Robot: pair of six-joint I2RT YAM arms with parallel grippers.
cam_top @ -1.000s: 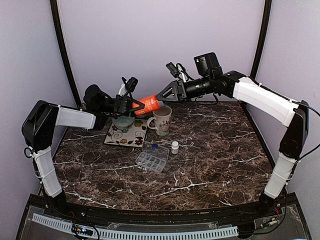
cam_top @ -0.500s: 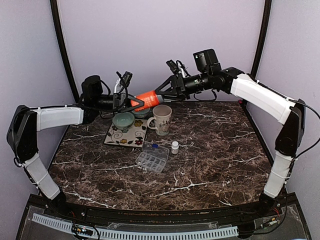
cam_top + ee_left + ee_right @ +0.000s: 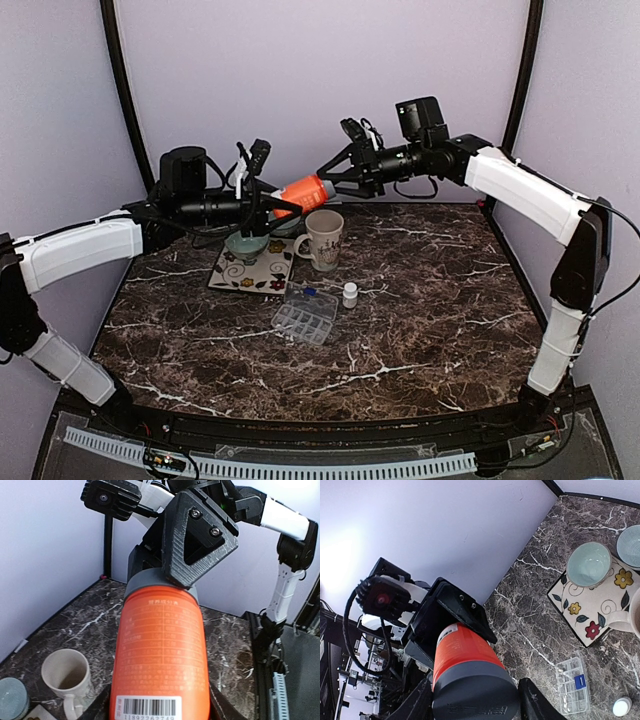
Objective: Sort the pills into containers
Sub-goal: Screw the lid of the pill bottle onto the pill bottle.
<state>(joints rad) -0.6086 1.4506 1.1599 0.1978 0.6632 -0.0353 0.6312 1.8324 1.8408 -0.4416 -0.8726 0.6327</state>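
An orange pill bottle [image 3: 300, 192] with a grey cap hangs in the air above the mug, held between both arms. My left gripper [image 3: 268, 202] is shut on its orange body [image 3: 160, 650], with a black finger on each side of the barcode end. My right gripper [image 3: 332, 178] is shut on the grey cap [image 3: 475, 695], and its fingers [image 3: 534, 700] flank the cap. The clear compartment box [image 3: 305, 316] lies on the table. A small white bottle [image 3: 350, 294] stands just right of the box. No loose pills are visible.
A white mug [image 3: 324, 240] stands under the bottle. Beside it a floral tile [image 3: 252, 270] carries a pale green bowl [image 3: 246, 243], with a second bowl [image 3: 630, 545] behind. The dark marble table [image 3: 420, 310] ends at the purple back wall.
The bottle, held by both grippers throughout, has shifted slightly up. My left arm has swung its elbow outward to the left; the right gripper has moved a little up.
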